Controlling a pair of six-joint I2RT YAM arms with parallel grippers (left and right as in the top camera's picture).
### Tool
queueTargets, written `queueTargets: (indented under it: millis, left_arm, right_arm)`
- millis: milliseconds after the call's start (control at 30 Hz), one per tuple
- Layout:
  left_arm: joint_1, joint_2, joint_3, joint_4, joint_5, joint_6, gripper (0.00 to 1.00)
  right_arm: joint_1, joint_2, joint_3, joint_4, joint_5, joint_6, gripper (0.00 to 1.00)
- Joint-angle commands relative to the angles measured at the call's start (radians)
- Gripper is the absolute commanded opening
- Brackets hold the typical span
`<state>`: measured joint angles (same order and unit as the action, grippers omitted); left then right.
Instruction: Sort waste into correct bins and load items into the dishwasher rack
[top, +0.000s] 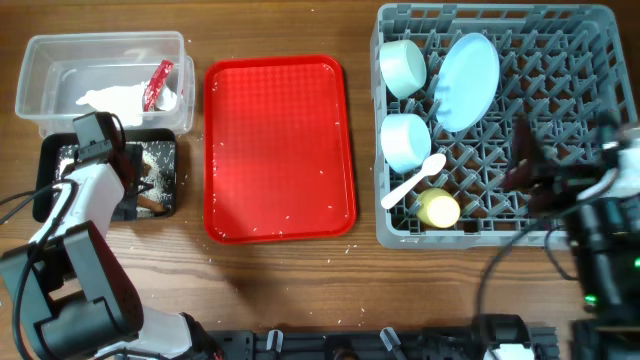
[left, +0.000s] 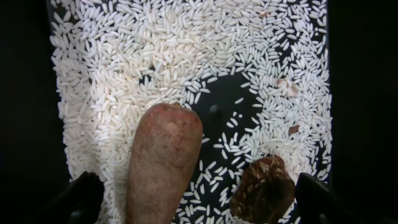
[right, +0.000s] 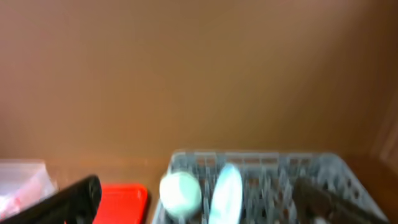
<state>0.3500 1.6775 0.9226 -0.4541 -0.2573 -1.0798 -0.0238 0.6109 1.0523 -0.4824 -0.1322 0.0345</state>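
Observation:
The black tray (top: 45, 160) holds white rice grains (left: 155, 62), a brown stick-shaped piece (left: 163, 162) and a small brown lump (left: 264, 190). My left gripper (left: 199, 208) hangs open just above them, its fingers (left: 84, 196) spread either side of the stick and lump, gripping nothing. Behind it, the clear tub (top: 40, 60) contains a red wrapper (top: 158, 85) and white tissue (top: 115, 98). The grey dishwasher rack (top: 560, 30) carries two pale bowls (top: 403, 65), a blue plate (top: 467, 80), a white spoon (top: 415, 180) and a yellow cup (top: 438, 208). My right gripper (top: 522, 165) is open and empty over the rack's right half.
A flat red serving tray (top: 278, 150) lies between the bins and the rack, with a few stray grains on it. The right wrist view is blurred; it shows the rack (right: 267, 171), a bowl (right: 180, 193), the plate (right: 225, 193) and the tray's corner (right: 121, 202).

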Motion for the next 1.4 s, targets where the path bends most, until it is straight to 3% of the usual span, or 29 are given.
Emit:
queueTargets:
  millis: [0,233,400,700,1367]
  left_arm:
    - [0.007,0.006,-0.007,0.002,-0.017,-0.002,1.00]
    - [0.007,0.006,-0.007,0.002,-0.017,-0.002,1.00]
    - [0.007,0.006,-0.007,0.002,-0.017,-0.002,1.00]
    - [0.007,0.006,-0.007,0.002,-0.017,-0.002,1.00]
    - [0.007,-0.043,-0.008,-0.012,-0.017,-0.002,1.00]
  right_arm:
    - [-0.031,-0.140,-0.307,0.178,-0.132,-0.024,1.00]
    - [-0.036,-0.447,-0.832,0.529,-0.075,0.082,1.00]
    - [-0.036,-0.549,-0.992,0.580,0.018,0.126,1.00]
    - [-0.035,-0.608,-1.047,0.484,0.021,0.125,1.00]
    - [-0.035,-0.597,-1.047,0.489,0.024,0.125,1.00]
